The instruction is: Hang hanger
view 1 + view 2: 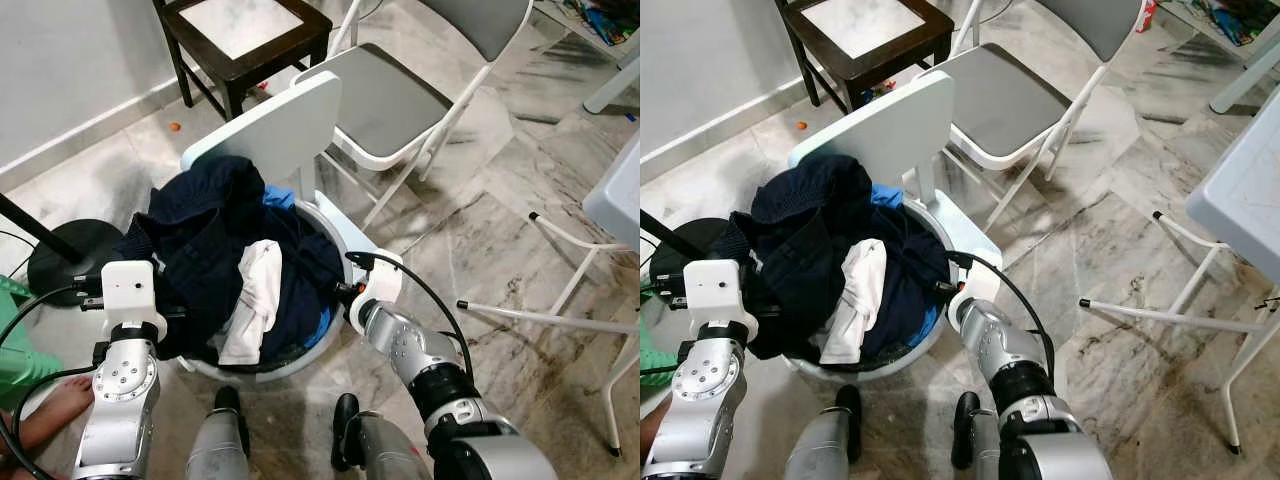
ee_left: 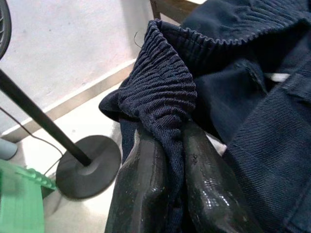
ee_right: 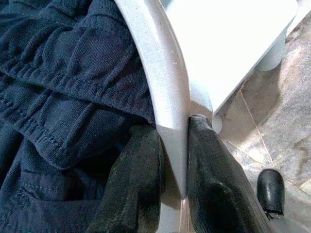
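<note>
No hanger can be made out, so hanging seems not yet begun. The left gripper (image 2: pixel 167 182) pinches dark clothes (image 1: pixel 215 250); the right gripper (image 3: pixel 172 179) clamps the basket (image 3: pixel 163 92) rim beside a white chair (image 1: pixel 275 125).

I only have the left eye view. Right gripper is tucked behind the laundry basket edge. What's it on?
Observer: The right gripper straddles the round white plastic basket's rim, one finger inside against the dark navy clothes, one outside.
Operator: And the left?
Observer: The left gripper is pinched on a ribbed navy cuff at the pile's edge.
Operator: Anything beside that arm?
Observer: A black round stand base with a slanted pole sits on the floor by the wall.
</note>
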You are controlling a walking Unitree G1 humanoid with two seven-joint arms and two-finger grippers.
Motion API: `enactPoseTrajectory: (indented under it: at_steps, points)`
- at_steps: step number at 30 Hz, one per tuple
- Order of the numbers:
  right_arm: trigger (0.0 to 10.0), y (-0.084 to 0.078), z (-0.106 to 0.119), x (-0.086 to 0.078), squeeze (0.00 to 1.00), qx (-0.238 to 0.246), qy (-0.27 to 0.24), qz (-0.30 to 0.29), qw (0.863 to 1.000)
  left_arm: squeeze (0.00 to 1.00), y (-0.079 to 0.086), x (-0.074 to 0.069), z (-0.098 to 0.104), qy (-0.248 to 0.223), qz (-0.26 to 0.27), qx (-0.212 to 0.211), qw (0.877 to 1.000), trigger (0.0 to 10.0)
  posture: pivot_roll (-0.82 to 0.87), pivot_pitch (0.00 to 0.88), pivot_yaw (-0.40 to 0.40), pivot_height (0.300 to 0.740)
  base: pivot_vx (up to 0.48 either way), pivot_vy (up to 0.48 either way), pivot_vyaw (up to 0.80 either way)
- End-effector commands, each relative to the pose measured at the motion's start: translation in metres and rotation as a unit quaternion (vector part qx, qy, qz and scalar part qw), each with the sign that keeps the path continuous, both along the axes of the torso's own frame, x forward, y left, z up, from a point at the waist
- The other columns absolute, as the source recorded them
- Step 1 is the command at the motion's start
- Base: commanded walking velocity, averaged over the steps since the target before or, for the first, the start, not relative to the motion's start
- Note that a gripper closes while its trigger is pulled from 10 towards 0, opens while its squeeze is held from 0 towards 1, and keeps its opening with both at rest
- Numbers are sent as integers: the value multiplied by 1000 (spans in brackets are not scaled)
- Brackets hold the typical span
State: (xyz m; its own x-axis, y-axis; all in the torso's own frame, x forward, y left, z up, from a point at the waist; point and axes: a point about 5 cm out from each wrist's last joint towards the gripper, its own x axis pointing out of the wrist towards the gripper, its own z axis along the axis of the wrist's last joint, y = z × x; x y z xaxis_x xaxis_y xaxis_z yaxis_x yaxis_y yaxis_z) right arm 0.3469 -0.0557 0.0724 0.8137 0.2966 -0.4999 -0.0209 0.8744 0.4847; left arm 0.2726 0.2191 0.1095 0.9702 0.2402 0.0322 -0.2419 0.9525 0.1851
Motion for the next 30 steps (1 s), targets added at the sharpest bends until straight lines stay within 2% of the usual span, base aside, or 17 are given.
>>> enactPoseTrajectory:
  at_steps: [1,10,19,22,24,27,30]
  points:
    - [0,19,26,13,0,42,-36,-22,998,0,-1,-5,-5,14,-1,3,1000,10000,182,385,-107,740,0,0,0]
    - [0,11,55,33,0,43,-76,-48,995,0,0,-11,-6,17,5,5,1000,10000,206,392,-109,740,0,0,0]
    - [0,6,57,36,0,27,-87,-63,994,0,-2,-15,-8,21,4,4,1000,10000,203,392,-107,740,0,0,0]
    - [0,2,58,38,0,4,-102,-62,993,0,-3,-15,-8,22,2,3,1000,10000,201,391,-106,740,0,0,0]
    - [0,-2,59,39,0,-8,-114,-62,991,0,-3,-14,-7,22,0,3,1000,10000,198,391,-102,740,0,0,0]
    - [0,-27,65,45,0,-55,-157,-84,982,0,-6,-13,-5,18,-10,7,1000,10000,195,391,-90,740,0,0,0]
    - [0,-35,69,48,0,-62,-169,-96,979,0,-7,-13,-6,19,-13,7,1000,10000,195,390,-85,740,0,0,0]
